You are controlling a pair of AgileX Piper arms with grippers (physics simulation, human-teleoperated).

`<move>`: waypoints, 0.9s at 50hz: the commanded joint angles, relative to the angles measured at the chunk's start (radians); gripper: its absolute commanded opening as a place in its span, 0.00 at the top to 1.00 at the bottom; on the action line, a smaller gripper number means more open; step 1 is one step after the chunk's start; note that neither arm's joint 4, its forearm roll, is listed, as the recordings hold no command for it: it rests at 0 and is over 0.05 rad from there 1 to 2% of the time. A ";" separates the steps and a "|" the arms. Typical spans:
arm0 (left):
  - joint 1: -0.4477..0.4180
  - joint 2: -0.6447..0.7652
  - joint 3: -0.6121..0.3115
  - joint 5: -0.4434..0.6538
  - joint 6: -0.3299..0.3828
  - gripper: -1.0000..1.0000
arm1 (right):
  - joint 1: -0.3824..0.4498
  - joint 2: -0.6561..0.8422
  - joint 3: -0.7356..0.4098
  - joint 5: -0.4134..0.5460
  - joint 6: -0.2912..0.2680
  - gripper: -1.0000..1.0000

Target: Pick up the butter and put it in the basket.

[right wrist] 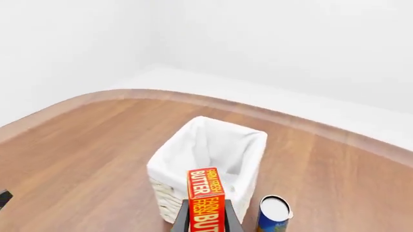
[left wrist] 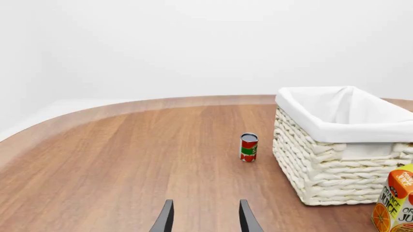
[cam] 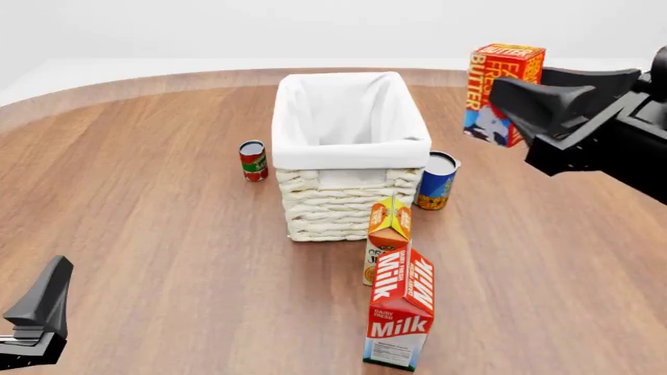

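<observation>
The butter (cam: 501,70), a red-orange box with yellow-white lettering and a blue patch, hangs upright in the air, right of the basket and above the table. My right gripper (cam: 508,98) is shut on it. In the right wrist view the butter (right wrist: 205,193) stands between the two fingers of that gripper (right wrist: 206,221), with the basket (right wrist: 169,164) ahead and below. The white wicker basket (cam: 351,154) with its cloth liner stands mid-table and looks empty. My left gripper (left wrist: 205,218) is open and empty, low at the table's near left (cam: 42,308), far from the basket (left wrist: 329,169).
A red tomato can (cam: 253,160) stands left of the basket, also in the left wrist view (left wrist: 249,147). A blue can (cam: 436,180) stands at the basket's right front corner. An orange juice carton (cam: 389,234) and a milk carton (cam: 401,308) stand in front of the basket.
</observation>
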 commanded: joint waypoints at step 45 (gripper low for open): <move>0.000 0.000 0.000 0.000 0.000 0.00 | 0.078 0.559 -0.452 -0.012 0.019 1.00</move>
